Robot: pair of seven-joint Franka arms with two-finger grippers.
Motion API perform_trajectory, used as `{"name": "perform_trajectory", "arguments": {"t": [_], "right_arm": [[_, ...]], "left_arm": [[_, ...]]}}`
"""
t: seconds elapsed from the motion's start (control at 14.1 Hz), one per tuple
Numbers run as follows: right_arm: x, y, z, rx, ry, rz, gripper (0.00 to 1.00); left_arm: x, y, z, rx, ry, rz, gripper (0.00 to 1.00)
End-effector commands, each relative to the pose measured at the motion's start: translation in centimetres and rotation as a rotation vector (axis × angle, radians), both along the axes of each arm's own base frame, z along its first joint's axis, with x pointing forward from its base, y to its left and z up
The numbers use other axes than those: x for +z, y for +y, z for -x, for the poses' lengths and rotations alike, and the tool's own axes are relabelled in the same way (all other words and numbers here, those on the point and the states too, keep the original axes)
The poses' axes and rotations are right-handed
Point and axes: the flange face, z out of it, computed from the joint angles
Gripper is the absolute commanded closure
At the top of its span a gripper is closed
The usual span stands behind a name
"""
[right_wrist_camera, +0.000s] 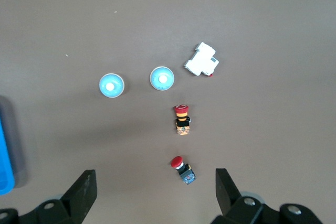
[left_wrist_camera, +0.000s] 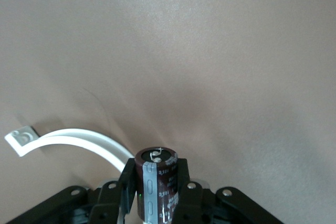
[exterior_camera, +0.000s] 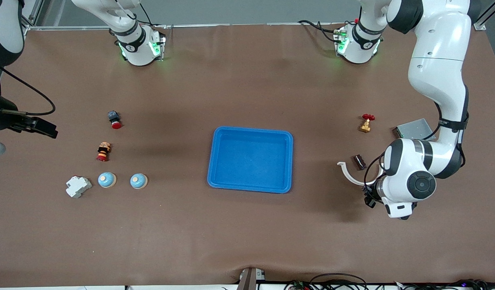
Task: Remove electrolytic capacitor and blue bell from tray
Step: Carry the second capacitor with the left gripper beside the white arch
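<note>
A dark brown capacitor (left_wrist_camera: 157,182) with a grey stripe stands between the fingers of my left gripper (left_wrist_camera: 156,170), which is shut on it. In the front view another capacitor (exterior_camera: 359,162) is at the left arm's end of the table, inside the arc of a white curved strip (exterior_camera: 349,174). Two blue dome bells (exterior_camera: 107,179) (exterior_camera: 138,181) sit at the right arm's end. My right gripper (right_wrist_camera: 155,182) is open and empty, up in the air over that end. Both bells (right_wrist_camera: 112,85) (right_wrist_camera: 162,78) show in its wrist view.
A blue tray (exterior_camera: 215,161) lies mid-table. Near the bells are a white breaker (exterior_camera: 78,186) and two red-capped push buttons (exterior_camera: 114,119) (exterior_camera: 103,151). A brass valve with a red handle (exterior_camera: 367,123) and a grey metal box (exterior_camera: 414,129) lie near the capacitors.
</note>
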Motion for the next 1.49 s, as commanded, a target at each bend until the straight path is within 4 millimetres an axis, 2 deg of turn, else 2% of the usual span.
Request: {"name": "perform_trajectory", "arguments": {"t": [0.0, 0.21, 0.57, 0.85, 0.99, 1.21, 1.28, 1.42], "right_arm": [[2.9, -0.2, 1.8, -0.009, -0.042, -0.031, 0.0], [5.5, -0.7, 3.4, 0.016, -0.074, -0.05, 0.0], [7.6, -2.8, 5.3, 0.028, -0.073, -0.052, 0.0], [8.6, -2.8, 6.4, 0.032, -0.069, -0.057, 0.0], [8.8, -2.7, 6.7, 0.032, -0.07, -0.057, 0.0], [8.8, -2.3, 6.7, 0.026, -0.073, -0.1, 0.0], [8.9, -2.0, 6.9, 0.023, -0.074, -0.121, 0.0], [8.9, -1.9, 7.2, 0.022, -0.056, -0.128, 0.0]], "left_arm": [[0.0, 0.7, -0.7, 0.067, -0.041, 0.031, 1.0], [-0.7, 0.7, -0.9, 0.138, -0.066, 0.031, 1.0], [-1.5, 0.7, -1.0, 0.195, -0.084, 0.032, 1.0], [-1.6, 0.5, -1.0, 0.195, -0.086, 0.031, 1.0], [-1.5, 0.5, -1.0, 0.192, -0.087, 0.031, 0.91], [-1.4, 0.5, -1.1, 0.179, -0.089, 0.031, 0.25], [-1.4, 0.5, -1.1, 0.181, -0.089, 0.031, 0.0], [-1.3, -0.3, -1.1, 0.175, -0.091, 0.027, 0.0]]}}
